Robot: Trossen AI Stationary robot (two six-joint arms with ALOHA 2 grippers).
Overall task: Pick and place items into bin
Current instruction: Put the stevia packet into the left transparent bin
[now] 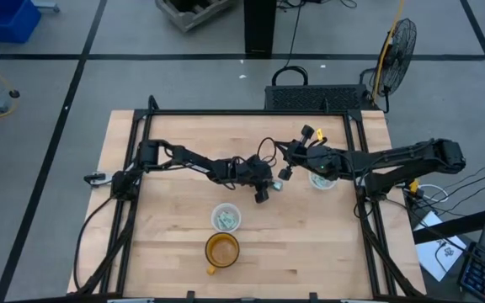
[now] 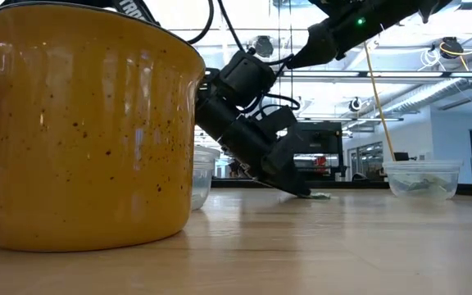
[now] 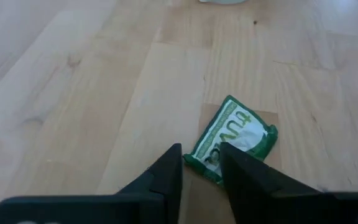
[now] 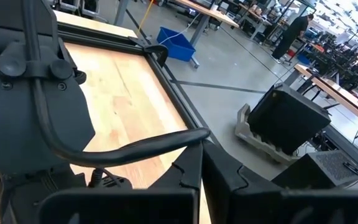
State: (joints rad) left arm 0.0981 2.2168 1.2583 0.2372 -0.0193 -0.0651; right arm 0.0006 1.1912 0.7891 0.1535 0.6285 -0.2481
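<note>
Nearest the front edge of the bench (image 1: pixel 175 269) we see a yellow speckled mug (image 1: pixel 221 251), then a clear cup (image 1: pixel 226 217) of packets. Mid-bench, our left gripper (image 3: pixel 201 171) is lowered, fingers slightly parted over one end of a green-and-white packet (image 3: pixel 235 137) lying flat. Our right gripper (image 4: pixel 201 171), pressed together, hangs above a clear bowl (image 1: pixel 322 179).

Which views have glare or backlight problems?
Low view: bright ceiling lights backlight the left pincer into a silhouette, and the yellow mug carries reflections. Left wrist view: even light, no glare on the packet.
</note>
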